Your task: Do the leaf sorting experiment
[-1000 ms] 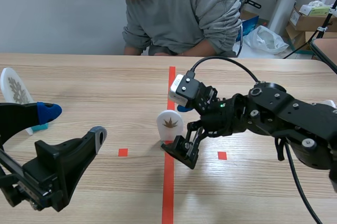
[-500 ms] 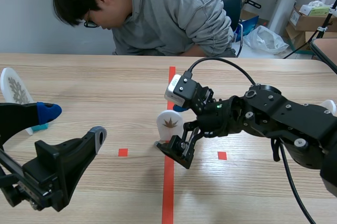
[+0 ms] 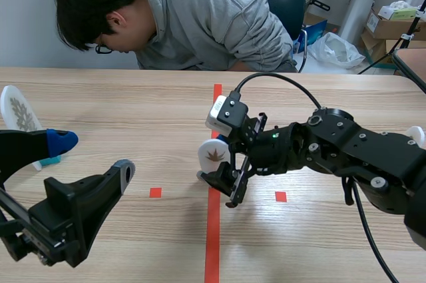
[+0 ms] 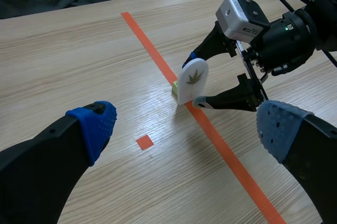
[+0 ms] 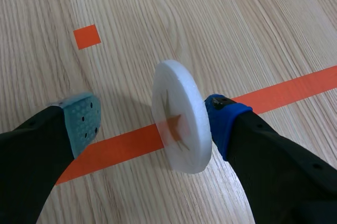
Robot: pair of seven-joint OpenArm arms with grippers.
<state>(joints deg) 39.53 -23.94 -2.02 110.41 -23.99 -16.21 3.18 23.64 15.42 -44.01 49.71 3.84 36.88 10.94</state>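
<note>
With my right gripper (image 5: 152, 118) spread, I am straddling the upright white leaf disc (image 5: 181, 124), one pad (image 5: 224, 116) touching it, while my left gripper (image 4: 187, 126) is hanging with fingers apart.

The right hand (image 5: 152, 120) straddles the upright leaf disc (image 3: 214, 155) at the desk's (image 3: 319, 256) middle, blocking both faces; the left hand (image 3: 93, 154) fills the near left corner; a person (image 3: 200, 16) overhangs the far edge; bare wood lies between the hands

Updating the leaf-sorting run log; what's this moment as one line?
right gripper: open, straddling upright leaf card on orange tape line | left gripper: open, holding nothing | second leaf card: table's far left
</note>
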